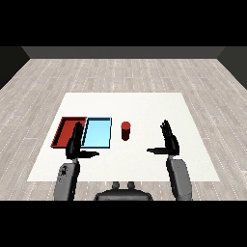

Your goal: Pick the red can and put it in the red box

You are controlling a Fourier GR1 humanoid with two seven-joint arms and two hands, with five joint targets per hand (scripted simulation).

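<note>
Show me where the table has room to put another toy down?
Bare table stretches behind the red can and the trays, and between the can and the right hand. It's crowded at the left, where the left hand overlaps the red tray and light blue tray.

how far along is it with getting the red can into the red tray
Nothing looks done yet. The red can stands upright on the table, just right of the light blue tray, not in the red tray. The right hand is open beside the can, apart from it; the left hand is open near the trays. Grasping, carrying and placing are all left.
</note>
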